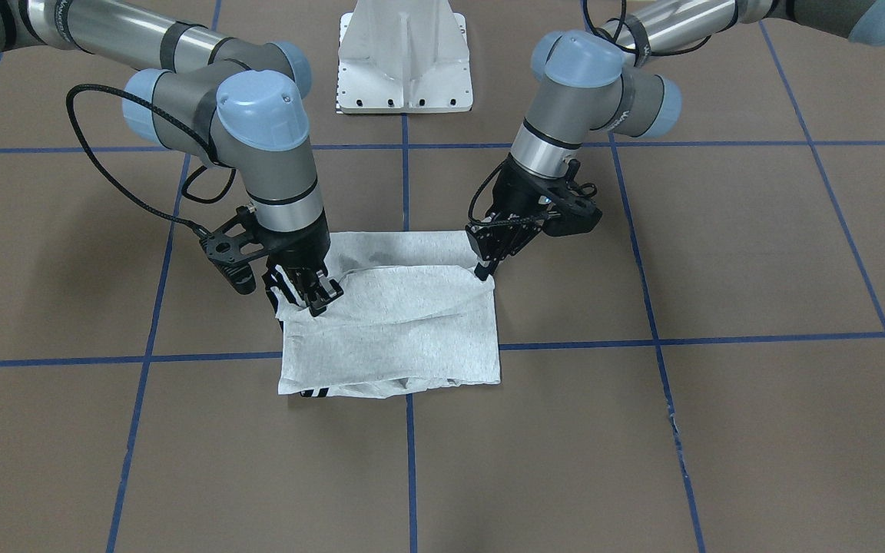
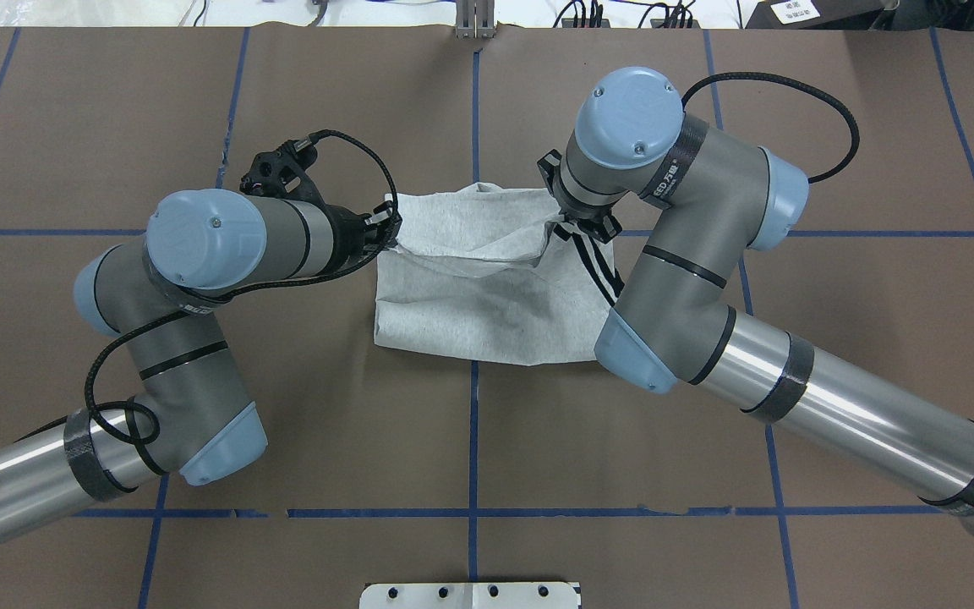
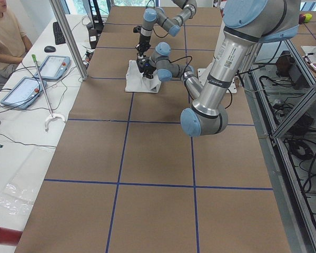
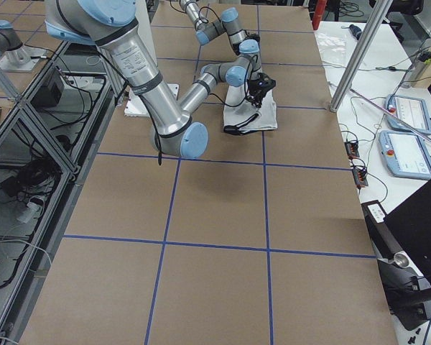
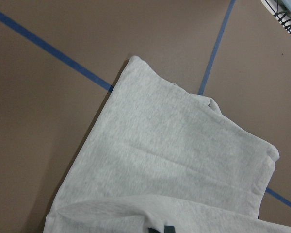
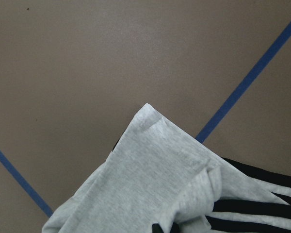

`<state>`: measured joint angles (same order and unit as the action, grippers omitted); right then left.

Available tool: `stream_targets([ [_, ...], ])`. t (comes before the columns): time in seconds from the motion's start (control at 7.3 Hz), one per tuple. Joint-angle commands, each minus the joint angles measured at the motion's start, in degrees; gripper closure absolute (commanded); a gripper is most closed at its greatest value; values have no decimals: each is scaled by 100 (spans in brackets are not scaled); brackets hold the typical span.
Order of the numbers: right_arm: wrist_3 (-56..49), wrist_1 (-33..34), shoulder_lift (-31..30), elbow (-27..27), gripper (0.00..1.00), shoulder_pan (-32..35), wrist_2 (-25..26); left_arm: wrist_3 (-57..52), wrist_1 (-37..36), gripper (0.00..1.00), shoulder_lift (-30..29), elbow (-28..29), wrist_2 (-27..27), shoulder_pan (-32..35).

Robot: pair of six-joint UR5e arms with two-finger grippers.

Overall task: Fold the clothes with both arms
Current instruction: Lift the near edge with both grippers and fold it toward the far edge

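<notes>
The grey T-shirt [image 1: 396,326] lies folded into a rough rectangle at the middle of the brown table [image 2: 470,313]. My left gripper [image 1: 484,269] is shut on its folded top layer at one corner [image 2: 391,234]. My right gripper [image 1: 316,296] is shut on the opposite corner of that layer [image 2: 566,223], beside the black-striped sleeve [image 2: 599,264]. The held layer stretches between the two grippers, slightly raised. The left wrist view shows plain grey cloth [image 5: 174,160]. The right wrist view shows a grey corner and black stripes [image 6: 155,174]. The print is hidden.
The white pedestal base [image 1: 404,65] stands behind the shirt on the robot's side. Blue tape lines [image 1: 408,461] grid the brown table. In the exterior left view a metal post [image 3: 68,39], tablets [image 3: 23,92] and a seated person [image 3: 5,31] are along the operators' side.
</notes>
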<state>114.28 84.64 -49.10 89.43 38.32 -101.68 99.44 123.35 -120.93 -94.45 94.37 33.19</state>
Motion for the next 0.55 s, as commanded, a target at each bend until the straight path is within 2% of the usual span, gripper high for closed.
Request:
stream_targets([
  [0.0,-89,-71,32,-154,100,8,-1,-65,119,100,-62,207,-7,13],
  [0.27,-203,-194,41,-286,100,87,-9,-100,136,100,-71,294,-15,74],
  [0.41,-682,-394,84,-530,2,140,8,-126,432,45,-166,661,-15,178],
])
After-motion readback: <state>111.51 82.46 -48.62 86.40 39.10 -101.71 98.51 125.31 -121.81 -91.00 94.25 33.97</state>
